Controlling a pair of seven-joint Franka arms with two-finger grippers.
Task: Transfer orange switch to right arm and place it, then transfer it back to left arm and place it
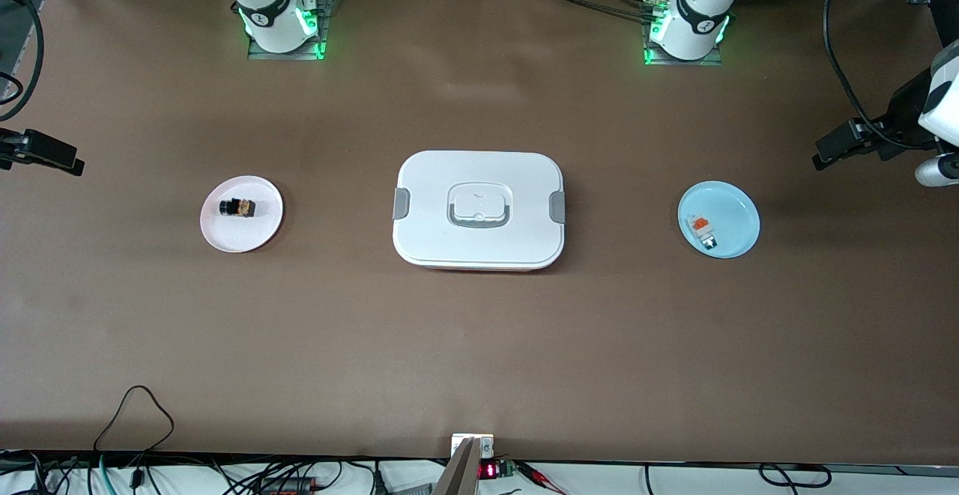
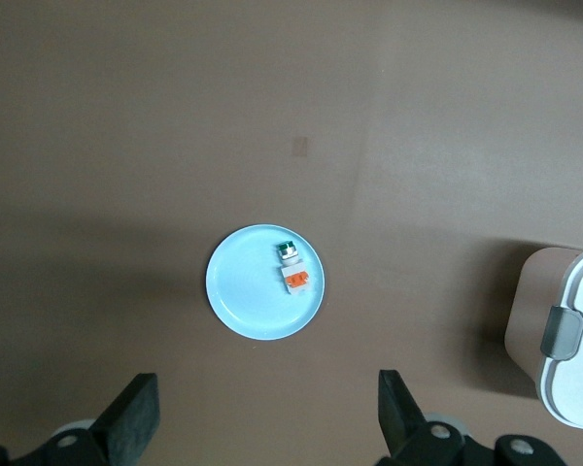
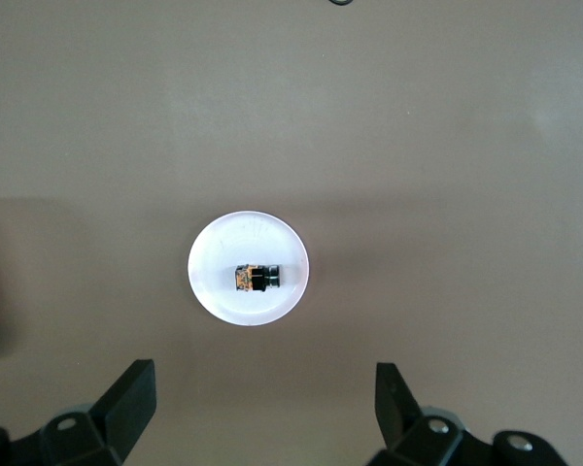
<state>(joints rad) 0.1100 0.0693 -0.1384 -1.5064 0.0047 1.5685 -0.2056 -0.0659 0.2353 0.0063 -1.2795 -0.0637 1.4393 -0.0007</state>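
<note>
A small black and amber part lies on its side on a pale pink plate (image 1: 225,240) toward the right arm's end of the table. My right gripper (image 3: 262,379) hangs open and empty high above it; the part (image 3: 257,279) and its plate (image 3: 214,291) show well below the fingers. The white lidded box (image 1: 434,233) with grey latches sits mid-table between the two plates. High over the left arm's end, my left gripper (image 2: 267,393) is open and empty, with the box's edge (image 2: 573,359) showing off to one side. Both hands reach the front view only at its side edges.
A light blue plate (image 1: 738,210) at the left arm's end carries the orange switch, a small white-grey block with an orange top (image 1: 702,231), also visible below the left gripper (image 2: 293,272). Cables run along the table edge nearest the front camera (image 1: 135,412).
</note>
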